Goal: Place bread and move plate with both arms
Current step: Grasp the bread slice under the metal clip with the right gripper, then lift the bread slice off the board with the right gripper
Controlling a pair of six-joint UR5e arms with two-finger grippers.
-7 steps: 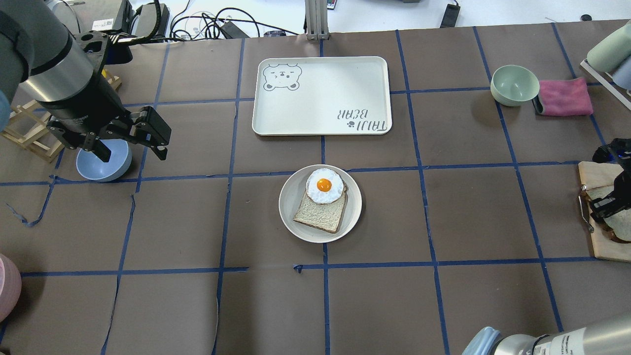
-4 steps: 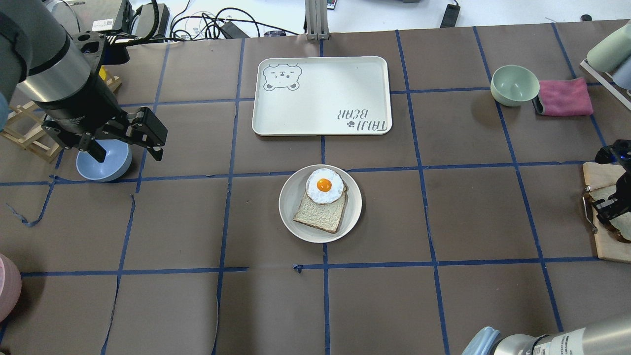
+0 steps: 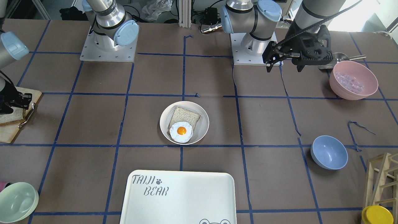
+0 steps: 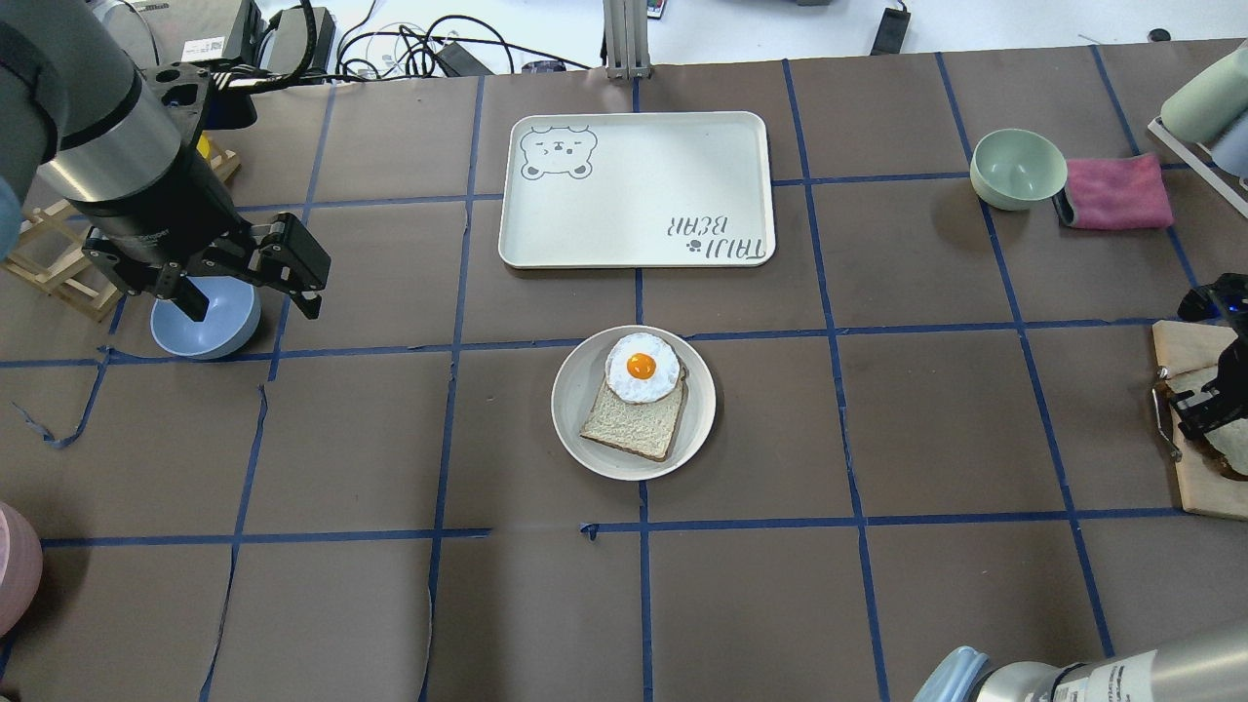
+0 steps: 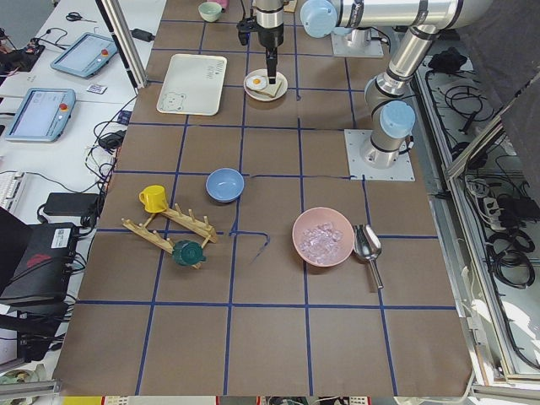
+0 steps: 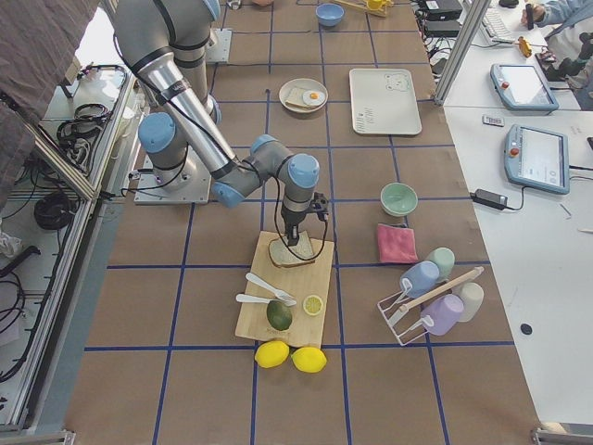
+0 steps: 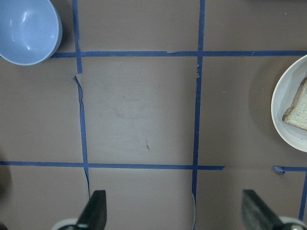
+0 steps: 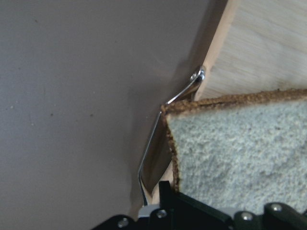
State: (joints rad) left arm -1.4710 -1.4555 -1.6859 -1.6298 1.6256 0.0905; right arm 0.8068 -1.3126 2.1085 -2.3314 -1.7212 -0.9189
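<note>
my left gripper (image 4: 252, 292) is hovering above the brown table (image 4: 877, 604), just beside the blue bowl (image 4: 200, 331). its two fingers are standing spread wide and gripping nothing. my right gripper (image 4: 1201, 408) is reaching down at the table's right edge, over the wooden cutting board (image 4: 1204, 497). it is pinched almost shut, and the wrist view is showing its black body along the lower border. the bread (image 8: 240, 153), greyish with a dark brown crust, is lying flat on that board, directly under the right gripper and next to the board's metal wire loop (image 8: 196, 81). the plate (image 4: 575, 395) is sitting at the table's middle, well apart from both grippers. it is carrying a smaller bread slice (image 4: 634, 429), with a fried egg (image 4: 641, 369) resting on the slice's end away from me. the taiji bear tray (image 4: 634, 185) is lying just beyond the plate.
</note>
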